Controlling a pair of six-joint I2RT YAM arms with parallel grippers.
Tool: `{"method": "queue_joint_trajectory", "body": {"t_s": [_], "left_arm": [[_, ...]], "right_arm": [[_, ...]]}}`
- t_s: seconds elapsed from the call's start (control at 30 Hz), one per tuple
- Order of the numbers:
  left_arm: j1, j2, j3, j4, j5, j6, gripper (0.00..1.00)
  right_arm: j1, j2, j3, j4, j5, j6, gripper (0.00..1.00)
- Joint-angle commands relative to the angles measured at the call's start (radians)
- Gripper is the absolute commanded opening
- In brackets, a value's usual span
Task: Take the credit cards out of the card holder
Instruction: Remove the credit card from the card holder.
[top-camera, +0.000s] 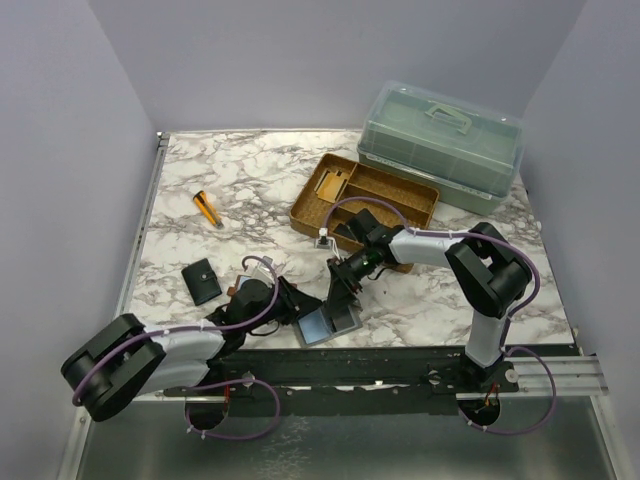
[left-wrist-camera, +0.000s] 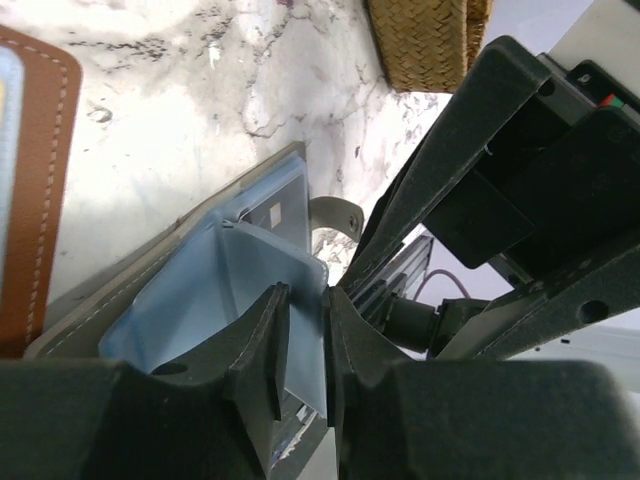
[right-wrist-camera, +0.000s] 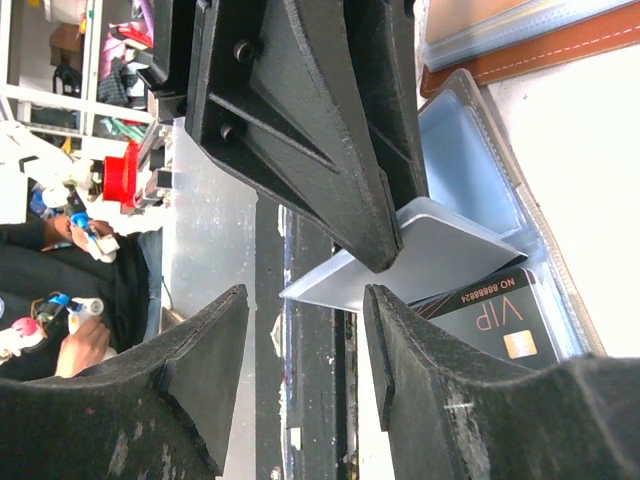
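- While the left gripper (left-wrist-camera: 305, 295) is clamped on a pale blue plastic leaf of the blue-grey folder (top-camera: 325, 328), the leaf stands tilted up, still joined to the folder
- That folder, the card holder, lies open and flat on the marble table (top-camera: 250, 170), close to the near edge and between the two arms
- A black card marked VIP (right-wrist-camera: 490, 315) lies in the folder, partly under the raised leaf
- The right gripper (right-wrist-camera: 305, 300) holds nothing: its jaws stand well apart, low over the folder and facing the left gripper, with the free corner of the pale leaf showing in the gap between them. Whether either finger touches that leaf I cannot tell
- Another item, brown leather with pale stitching along its edge, lies flat on the table just beside the folder, on the side away from the right arm; neither gripper touches it
- Farther back sit a wicker tray (top-camera: 365, 200) and a green lidded box (top-camera: 440, 145); a small black case (top-camera: 203, 280) lies to the left, beside the left arm
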Motion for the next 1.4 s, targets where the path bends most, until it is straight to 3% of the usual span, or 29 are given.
{"method": "queue_joint_trajectory", "body": {"t_s": [0.0,0.13,0.3,0.47,0.63,1.03,1.37], "left_arm": [[0.006,-0.114,0.021,-0.242,-0.04,0.071,0.24],[0.009,-0.233,0.036,-0.412,-0.072,0.104,0.25],[0.013,-0.298,0.018,-0.478,-0.078,0.109,0.25],[0.013,-0.277,0.019,-0.479,-0.066,0.119,0.25],[0.015,-0.279,0.025,-0.464,-0.035,0.14,0.32],[0.016,-0.27,-0.012,-0.3,0.024,0.131,0.29],[0.016,-0.193,-0.007,-0.298,0.005,0.116,0.29]], "right_arm": [[0.006,0.012,0.026,-0.016,0.047,-0.034,0.56],[0.007,0.022,0.038,-0.031,0.114,-0.041,0.56],[0.007,0.046,0.051,-0.046,0.166,-0.042,0.56],[0.007,0.057,0.059,-0.058,0.199,-0.047,0.56],[0.006,0.062,0.063,-0.065,0.215,-0.051,0.55],[0.006,0.064,0.073,-0.078,0.204,-0.058,0.55],[0.006,0.071,0.077,-0.083,0.212,-0.058,0.55]]}}
